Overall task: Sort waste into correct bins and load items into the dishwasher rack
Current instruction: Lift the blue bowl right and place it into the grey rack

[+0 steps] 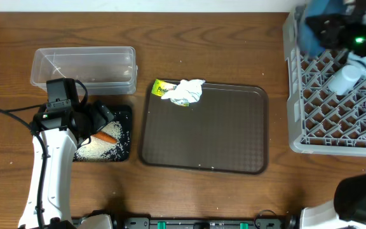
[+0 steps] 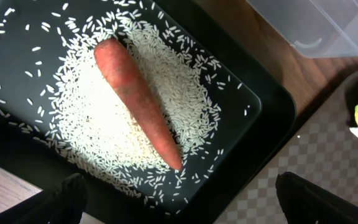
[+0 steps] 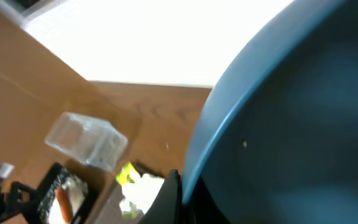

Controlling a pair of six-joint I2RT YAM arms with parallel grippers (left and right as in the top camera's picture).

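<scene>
2 grippers are mine: my left gripper [image 2: 182,202] hangs empty with fingers spread wide over the black tray [image 2: 267,118], just left of the brown serving tray [image 1: 221,137], where the carrot [image 2: 138,102] lies on the rice [image 2: 95,124]. My right gripper [image 1: 332,28] clamps the tilted dark-blue plate [image 3: 291,124] above the dishwasher rack [image 1: 329,144], right of that tray, with the white cup [image 1: 345,79] inside. The napkin [image 1: 188,90] and wrapper [image 1: 163,89] sit on the tray's far-left corner, and the clear tub [image 1: 84,69] is beyond its left side.

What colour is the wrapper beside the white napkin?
The small printed wrapper is yellow-green; overhead view shows it best.
</scene>
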